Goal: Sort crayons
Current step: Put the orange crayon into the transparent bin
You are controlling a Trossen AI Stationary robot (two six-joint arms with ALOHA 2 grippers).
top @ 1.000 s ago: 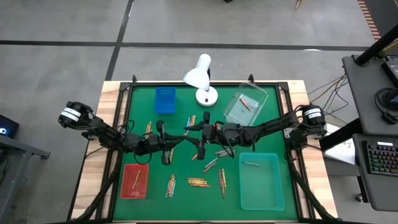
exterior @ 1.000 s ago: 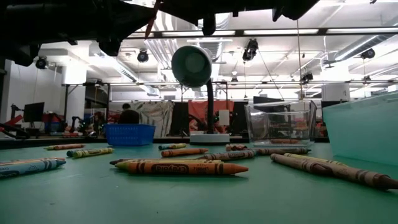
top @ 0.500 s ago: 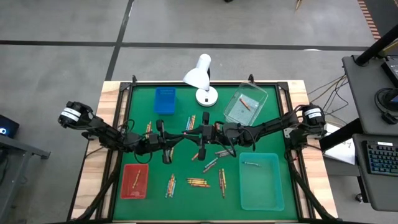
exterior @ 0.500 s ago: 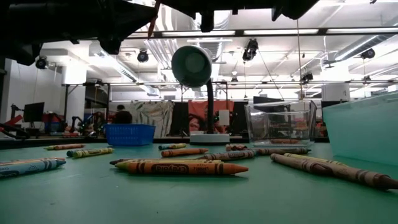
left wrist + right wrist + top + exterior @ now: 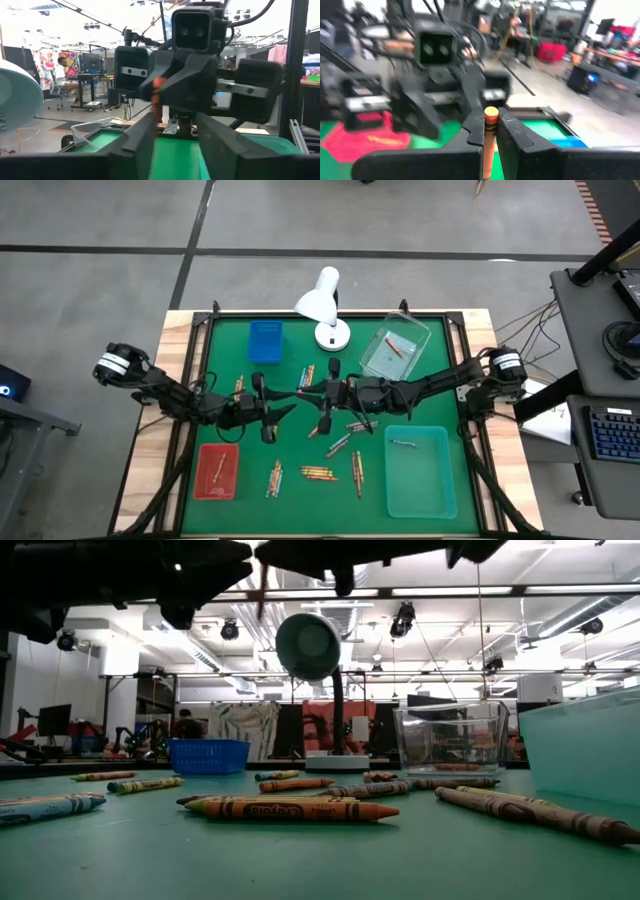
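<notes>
From above, the left gripper (image 5: 288, 408) and the right gripper (image 5: 305, 392) are meeting over the middle of the green table (image 5: 290, 490), among scattered crayons (image 5: 318, 473). A red tray (image 5: 228, 477) is holding one crayon, as are a teal tray (image 5: 440, 490) and a clear bin (image 5: 383, 366). In the low view, the wrapper lettering on the nearest orange crayon (image 5: 290, 809) is readable. In the left wrist view, the left fingers (image 5: 142, 137) are standing apart, empty. In the right wrist view, the right fingers (image 5: 512, 131) are clamping an upright orange crayon (image 5: 489, 137).
</notes>
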